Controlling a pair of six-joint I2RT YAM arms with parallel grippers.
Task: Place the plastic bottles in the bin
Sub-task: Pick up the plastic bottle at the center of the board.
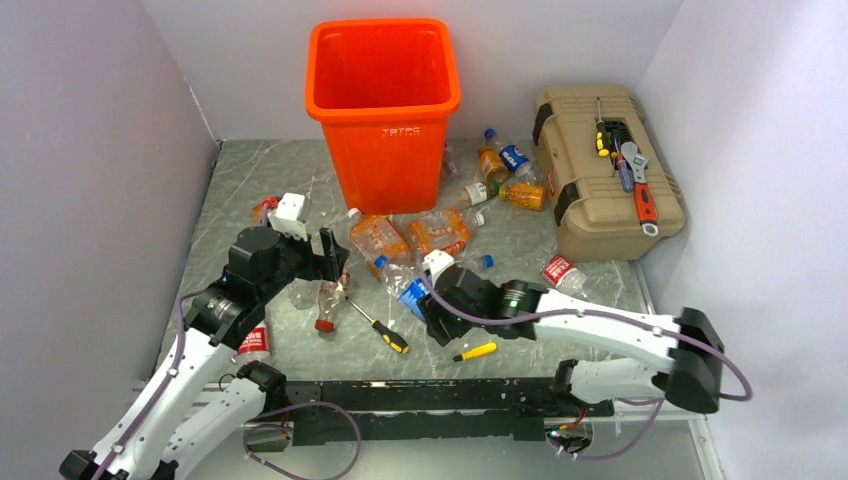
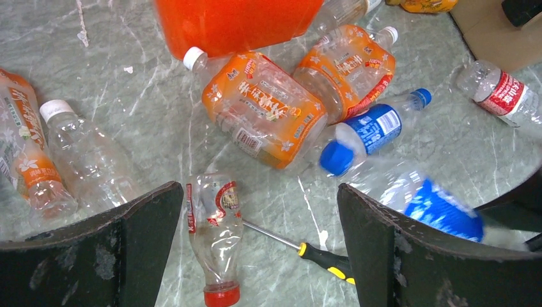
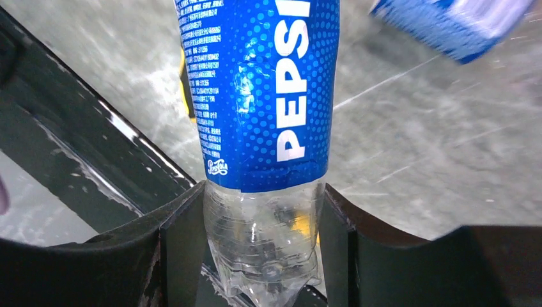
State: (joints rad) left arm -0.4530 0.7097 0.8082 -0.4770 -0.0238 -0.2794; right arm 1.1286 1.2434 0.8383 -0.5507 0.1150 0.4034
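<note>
Right gripper [image 3: 259, 208] pinches Pepsi bottle [image 3: 268, 96] at clear base end, label left uncovered (judged: firmer hold there). White "PEPSI" reads along blue label.

Left gripper [image 2: 259, 192] spread wide above red-capped bottle [image 2: 214, 243], touching nothing; judged waiting to take Pepsi bottle from right gripper.

Bin [image 1: 385, 160] at table's 12 o'clock, well apart; white lettering too small to read. Orange-label bottles [image 2: 265, 109] loose at bin's 6 o'clock.

I see a bright orange bin [image 1: 385, 150] with white lettering, a clear bottle [image 3: 262, 96] labelled blue, a tan toolbox [image 1: 585, 205], and a grey marbled table [image 1: 250, 180].
</note>
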